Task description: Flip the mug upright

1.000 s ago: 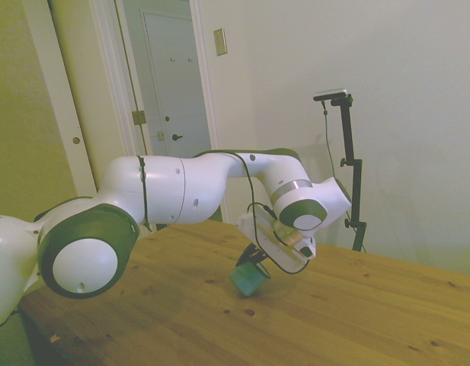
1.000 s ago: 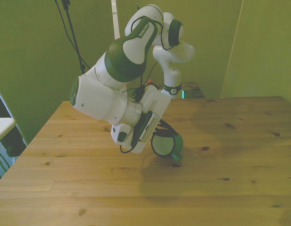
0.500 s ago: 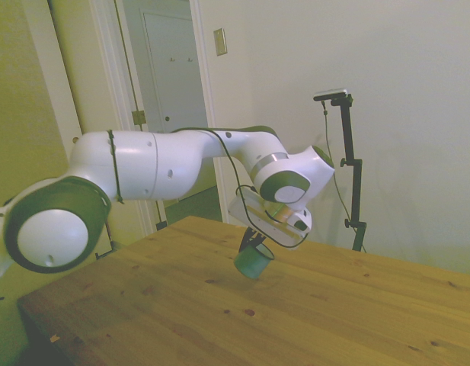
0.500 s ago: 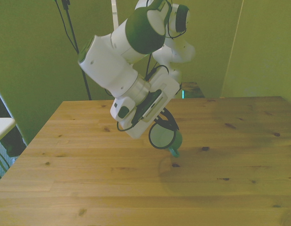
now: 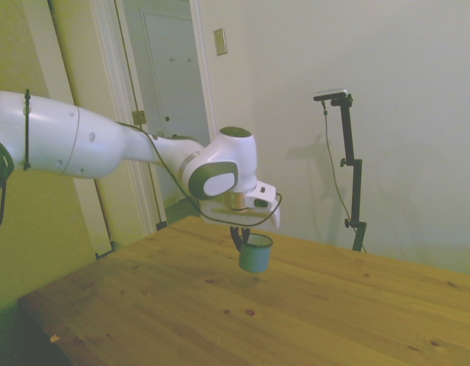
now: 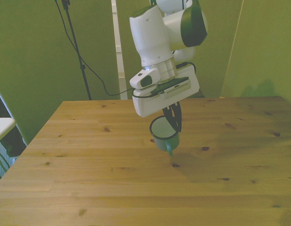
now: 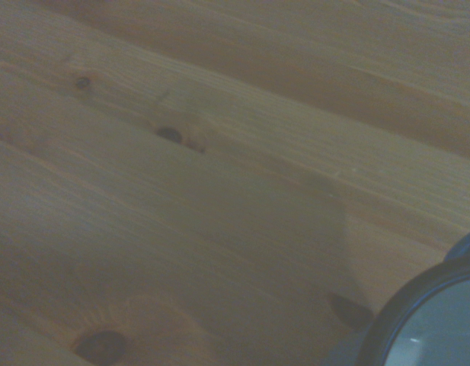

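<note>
Claw (image 6: 172,123) grips the teal, dark-rimmed mug (image 6: 164,135) upright above the table (image 6: 88,179).

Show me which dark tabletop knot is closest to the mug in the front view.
The small knot just under the mug, which the tool holds in the air. The next knot, toward the front view's right, lies farther off.

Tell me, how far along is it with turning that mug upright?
Nearly there. The mug already hangs mouth-up, close to upright, pinched at its rim by the claw. It is in the air, clear of the table. What is left: lower it, set it down standing, and let go.
</note>
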Robot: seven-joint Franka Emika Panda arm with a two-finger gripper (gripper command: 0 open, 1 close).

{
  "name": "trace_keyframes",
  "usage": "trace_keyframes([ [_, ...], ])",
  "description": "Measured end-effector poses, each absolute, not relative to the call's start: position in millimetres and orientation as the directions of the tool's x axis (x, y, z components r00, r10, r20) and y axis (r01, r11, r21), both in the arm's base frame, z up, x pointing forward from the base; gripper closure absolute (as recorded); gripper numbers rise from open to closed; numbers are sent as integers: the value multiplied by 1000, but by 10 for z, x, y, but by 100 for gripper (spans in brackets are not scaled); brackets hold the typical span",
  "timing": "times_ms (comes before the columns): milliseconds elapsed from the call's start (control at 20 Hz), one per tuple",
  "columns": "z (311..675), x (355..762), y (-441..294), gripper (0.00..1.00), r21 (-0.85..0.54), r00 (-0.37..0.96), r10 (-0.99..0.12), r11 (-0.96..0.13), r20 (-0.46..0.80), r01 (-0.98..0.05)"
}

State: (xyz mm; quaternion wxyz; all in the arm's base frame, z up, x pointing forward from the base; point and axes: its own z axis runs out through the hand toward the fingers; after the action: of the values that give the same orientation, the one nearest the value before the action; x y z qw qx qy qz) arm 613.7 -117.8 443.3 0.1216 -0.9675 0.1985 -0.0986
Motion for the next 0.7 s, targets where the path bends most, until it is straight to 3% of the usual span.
trace_keyframes([
  [200, 4149, 5970, -1066, 100, -229, 877, -440, -889, 193, -396],
  [700, 3915, 6049, -970, 100, -222, 832, -486, -871, 267, -438],
])
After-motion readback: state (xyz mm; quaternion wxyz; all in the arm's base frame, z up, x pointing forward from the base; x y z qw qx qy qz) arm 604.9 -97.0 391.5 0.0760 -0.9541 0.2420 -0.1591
